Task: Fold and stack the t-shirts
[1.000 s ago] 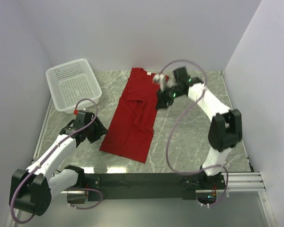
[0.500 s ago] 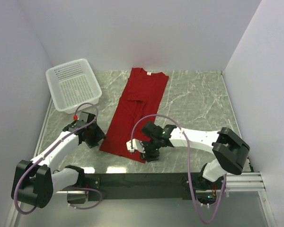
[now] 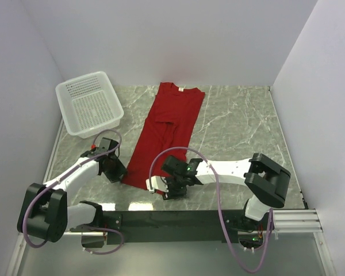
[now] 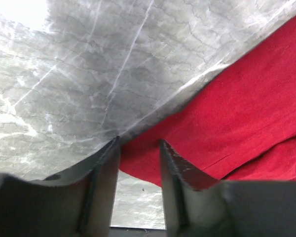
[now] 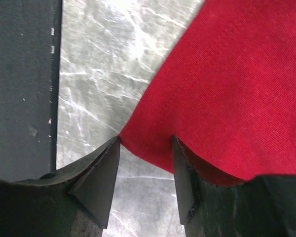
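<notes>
Right of the red t-shirt (image 3: 168, 129), bare marble table (image 3: 236, 129) runs open as far as the right wall (image 3: 319, 86). The white basket (image 3: 89, 104) blocks the far left corner, with a marble strip between it and the shirt. Both near shirt corners are taken by the left gripper (image 3: 116, 171) and the right gripper (image 3: 164, 187), jaws apart astride the hem. The black rail (image 3: 178, 219) is just on the near side of the right one.

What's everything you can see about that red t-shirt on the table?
The red t-shirt looks like soft cotton, folded lengthwise into a narrow strip. It lies flat and slanted on the marbled table, its collar with a small white label at the far end. The open left gripper and right gripper straddle its near hem, one at each corner.
</notes>
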